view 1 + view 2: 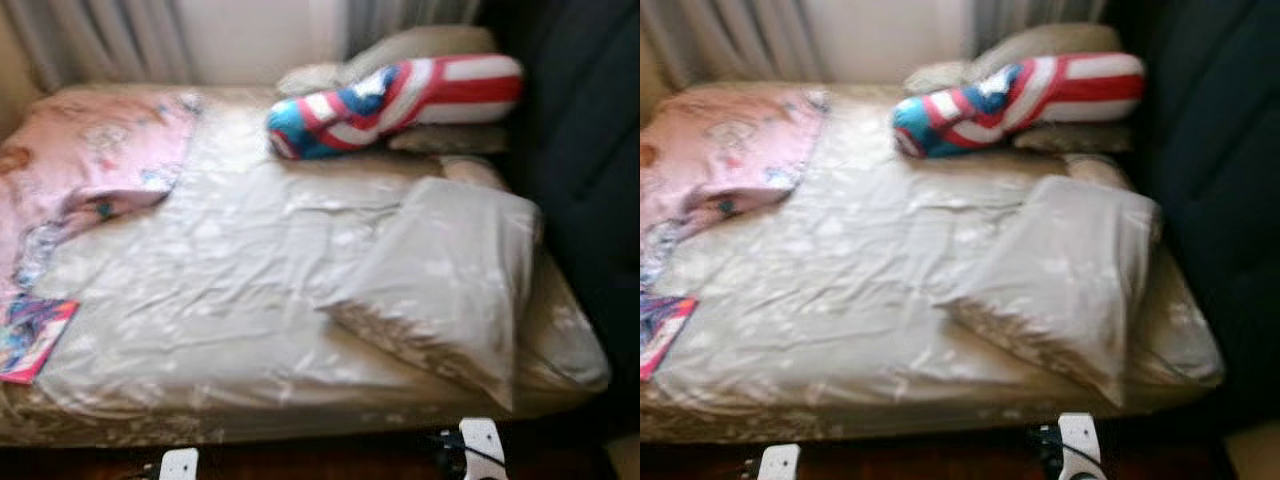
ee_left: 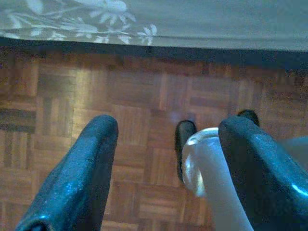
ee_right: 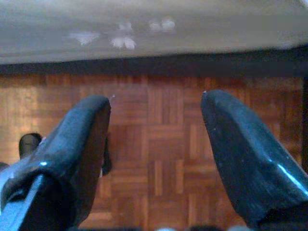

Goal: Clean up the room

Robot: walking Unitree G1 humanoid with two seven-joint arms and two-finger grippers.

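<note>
In front of me is a bed (image 1: 250, 300) under a crumpled beige flowered sheet. A beige pillow (image 1: 440, 280) lies askew at its right side. At the head end, a red, white and blue cushion (image 1: 400, 100) rests on other pillows. A pink blanket (image 1: 90, 160) is bunched at the left, and a colourful book (image 1: 30, 335) lies at the left front edge. Both arms hang low beside the bed. My left gripper (image 2: 168, 130) and my right gripper (image 3: 154, 103) are open above the parquet floor (image 3: 159, 144), holding nothing.
Curtains (image 1: 100, 40) hang behind the bed. A dark upholstered piece (image 1: 590, 170) stands close along the right side. The sheet's edge (image 2: 144, 29) hangs just ahead of both grippers. A white part of my body (image 2: 211, 178) and a dark foot (image 2: 185, 134) are near the left fingers.
</note>
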